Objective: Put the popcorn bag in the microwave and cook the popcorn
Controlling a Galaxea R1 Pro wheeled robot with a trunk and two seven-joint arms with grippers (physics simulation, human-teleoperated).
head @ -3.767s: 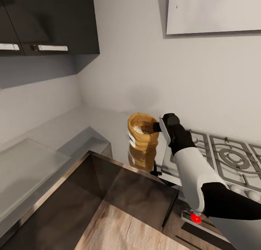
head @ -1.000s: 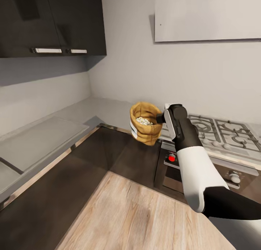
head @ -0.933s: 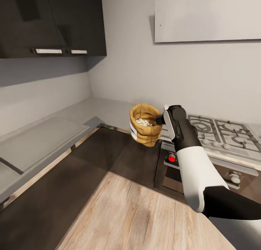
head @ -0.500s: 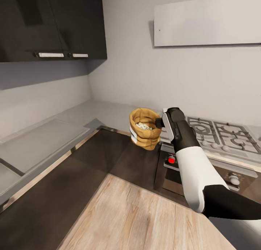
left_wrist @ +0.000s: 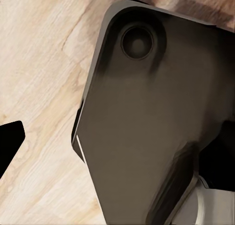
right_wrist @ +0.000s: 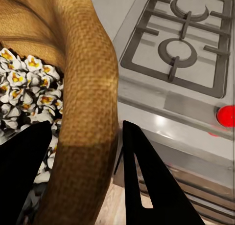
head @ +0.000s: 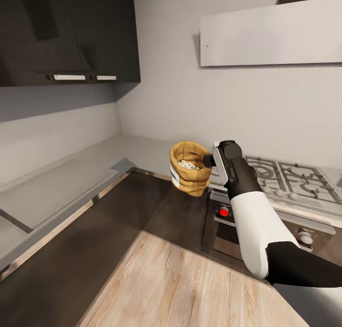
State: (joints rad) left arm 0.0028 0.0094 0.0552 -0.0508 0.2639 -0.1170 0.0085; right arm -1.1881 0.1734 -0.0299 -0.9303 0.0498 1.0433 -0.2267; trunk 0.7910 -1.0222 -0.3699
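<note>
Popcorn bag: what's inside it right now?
The popcorn bag, pinched at its rim by the right claw, holds a heap of popcorn, white with yellow centres. The bag wall and claw fingers hide how deep the heap goes.

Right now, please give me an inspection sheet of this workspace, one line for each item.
Surface: grey countertop, bare where visible.
Job's things: bag held in the air, upright, popcorn inside.
Clutter: nothing seen.
Tools: right tool shut on the bag's rim, one finger inside, one outside; left tool state cannot tell.
Cables: nothing seen.
Surroundings: gas hob, red knob, dark cabinets, wooden floor.
</note>
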